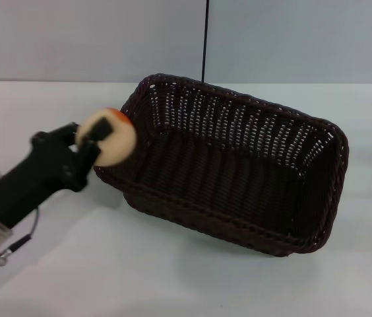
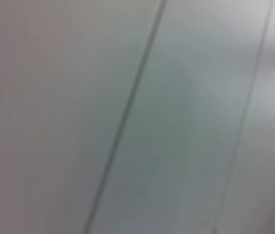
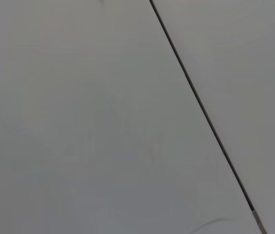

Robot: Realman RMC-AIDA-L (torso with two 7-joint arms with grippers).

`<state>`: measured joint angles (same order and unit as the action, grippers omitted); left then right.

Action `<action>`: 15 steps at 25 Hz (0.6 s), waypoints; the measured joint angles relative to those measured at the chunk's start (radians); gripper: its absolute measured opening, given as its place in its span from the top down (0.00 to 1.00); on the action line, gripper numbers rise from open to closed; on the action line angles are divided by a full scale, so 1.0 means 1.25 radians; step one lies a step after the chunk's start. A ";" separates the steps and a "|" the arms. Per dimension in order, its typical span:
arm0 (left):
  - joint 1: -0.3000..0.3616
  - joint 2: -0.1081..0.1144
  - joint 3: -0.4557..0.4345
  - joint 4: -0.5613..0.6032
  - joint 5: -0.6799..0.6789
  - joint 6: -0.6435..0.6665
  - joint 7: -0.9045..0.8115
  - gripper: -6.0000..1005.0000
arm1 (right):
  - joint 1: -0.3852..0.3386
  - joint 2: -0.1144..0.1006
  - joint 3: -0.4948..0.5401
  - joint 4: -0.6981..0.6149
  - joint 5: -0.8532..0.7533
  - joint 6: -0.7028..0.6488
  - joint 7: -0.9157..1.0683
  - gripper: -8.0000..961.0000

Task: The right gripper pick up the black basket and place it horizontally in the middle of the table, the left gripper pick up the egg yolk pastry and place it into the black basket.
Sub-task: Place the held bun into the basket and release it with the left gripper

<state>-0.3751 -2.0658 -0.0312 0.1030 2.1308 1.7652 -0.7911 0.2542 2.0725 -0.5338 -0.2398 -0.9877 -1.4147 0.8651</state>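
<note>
The black basket (image 1: 239, 168) sits skewed across the centre of the frame on the table (image 1: 173, 277), mouth up, its left rim at centre-left and its far corner toward the right edge. Bare white tabletop lies open along the bottom and down the left side. My left gripper (image 1: 92, 142) reaches in from the lower left, fingers clamped on the egg yolk pastry (image 1: 109, 137), which hangs just at the basket's left rim, orange patch uppermost. My wrist views show only blank wall panels.
</note>
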 joint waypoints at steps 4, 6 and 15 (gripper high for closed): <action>-0.032 -0.003 0.072 -0.015 0.001 -0.056 0.009 0.92 | 0.005 0.000 -0.001 0.007 0.000 0.000 -0.011 0.53; -0.042 -0.003 0.096 -0.025 0.001 -0.084 0.024 0.92 | 0.007 0.000 -0.005 0.010 0.000 0.000 -0.012 0.53; -0.044 -0.001 0.109 -0.036 0.000 -0.103 0.065 0.92 | 0.021 0.000 -0.030 0.020 -0.008 0.004 -0.013 0.53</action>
<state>-0.4299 -2.0674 0.1056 0.0579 2.1311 1.6359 -0.7102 0.2811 2.0724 -0.5712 -0.2143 -0.9978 -1.4103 0.8489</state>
